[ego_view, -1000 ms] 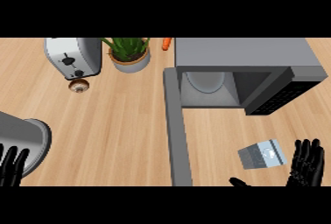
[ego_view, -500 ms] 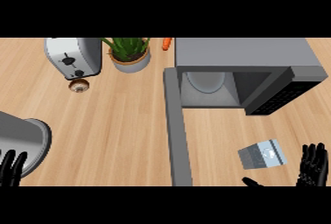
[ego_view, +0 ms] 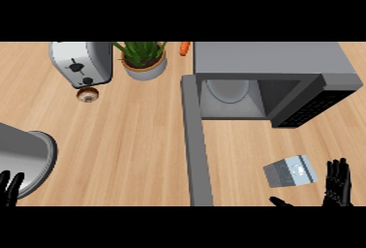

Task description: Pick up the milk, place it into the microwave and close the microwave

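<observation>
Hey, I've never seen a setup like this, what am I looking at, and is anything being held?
You are looking down from a humanoid robot's head at a wooden kitchen counter. The black shapes at the lower edge are its hands: the right robot hand beside the milk carton, the left robot hand by a grey metal pot. Both are open; nothing is held. The microwave stands with its door swung open. Farther back are a toaster, a potted plant and a carrot.

The milk [ego_view: 289,171] is a small grey-white box standing upright on the wooden counter [ego_view: 129,145]. The grey microwave [ego_view: 271,60] stands behind it, its door [ego_view: 197,145] swung wide open.
</observation>
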